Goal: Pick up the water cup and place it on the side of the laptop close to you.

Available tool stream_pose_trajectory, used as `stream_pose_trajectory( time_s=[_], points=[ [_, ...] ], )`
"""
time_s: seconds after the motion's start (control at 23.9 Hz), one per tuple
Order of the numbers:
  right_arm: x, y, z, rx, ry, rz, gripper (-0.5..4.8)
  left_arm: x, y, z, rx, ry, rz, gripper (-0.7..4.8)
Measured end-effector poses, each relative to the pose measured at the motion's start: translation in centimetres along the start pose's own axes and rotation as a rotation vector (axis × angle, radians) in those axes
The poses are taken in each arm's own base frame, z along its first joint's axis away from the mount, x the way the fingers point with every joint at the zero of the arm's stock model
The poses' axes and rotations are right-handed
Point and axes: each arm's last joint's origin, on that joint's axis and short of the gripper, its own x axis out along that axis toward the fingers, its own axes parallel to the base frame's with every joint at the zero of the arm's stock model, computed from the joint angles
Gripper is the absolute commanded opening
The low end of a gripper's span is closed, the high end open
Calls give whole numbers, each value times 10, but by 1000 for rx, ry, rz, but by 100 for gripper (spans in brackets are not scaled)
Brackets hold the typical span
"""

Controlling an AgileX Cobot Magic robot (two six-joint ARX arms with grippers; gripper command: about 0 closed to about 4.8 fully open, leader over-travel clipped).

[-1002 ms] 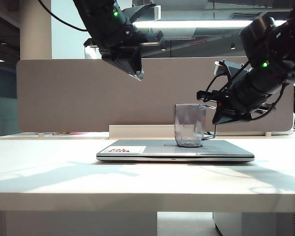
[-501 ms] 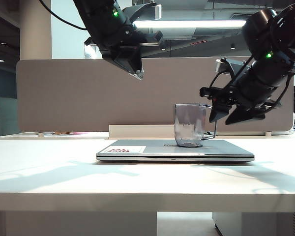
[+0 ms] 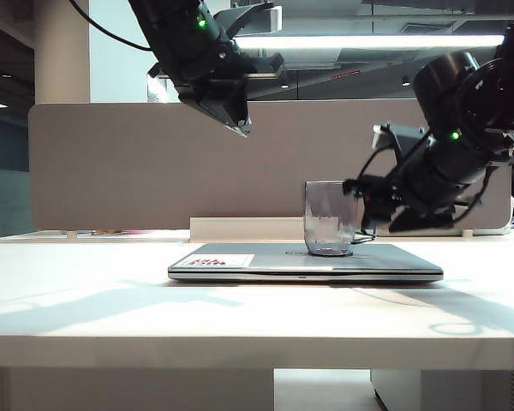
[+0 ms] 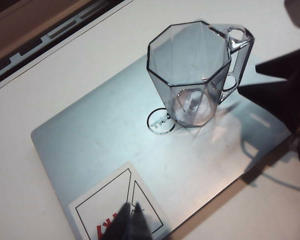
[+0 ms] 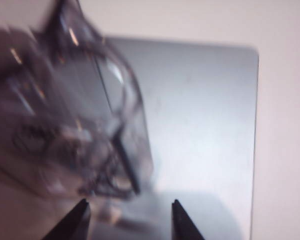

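Observation:
The water cup [image 3: 330,218], a clear grey-tinted faceted mug, stands upright on the lid of the shut silver laptop [image 3: 394,253], right of the lid's middle. Its handle points toward my right gripper [image 3: 373,214], which is open just beside that handle and holds nothing. The right wrist view shows the blurred cup [image 5: 75,125] ahead of the spread gripper [image 5: 129,202], over the laptop lid [image 5: 200,115]. My left gripper [image 3: 240,128] hangs shut high above the laptop's left half. Below its closed tips [image 4: 130,207], the left wrist view looks down on the cup [image 4: 190,75] and the laptop [image 4: 105,135].
A white sticker with red print [image 3: 214,260] sits on the near left corner of the lid. The laptop lies on a white desk [image 3: 86,300]. A grey partition [image 3: 111,163] and a low white rail [image 3: 240,229] run behind it.
My right gripper has opened at the cup's handle, lifted a little, then dropped back down beside it. The cup stays on the laptop. The left arm has not moved.

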Motion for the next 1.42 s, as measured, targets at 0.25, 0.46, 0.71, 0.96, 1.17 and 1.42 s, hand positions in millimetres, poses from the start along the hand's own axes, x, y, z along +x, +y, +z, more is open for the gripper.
stream_pose_trajectory(
  time_s=[0.25,0.46,0.71,0.96,1.17,1.42],
  points=[
    [8,-1,0,3,-78,-18,198,0,0,0,1,0,0,-4],
    [15,-1,-4,5,-122,-12,117,0,0,0,0,1,1,-4],
    [18,-1,-5,3,-140,-11,112,0,0,0,0,1,1,-4],
    [22,-1,-6,4,-175,-6,74,0,0,-1,2,14,-1,-4],
    [23,-1,-6,4,-184,-6,38,0,0,-2,2,16,-2,-4],
    [24,-1,-4,1,-196,-4,5,0,0,-2,2,17,-2,-4]
  ],
)
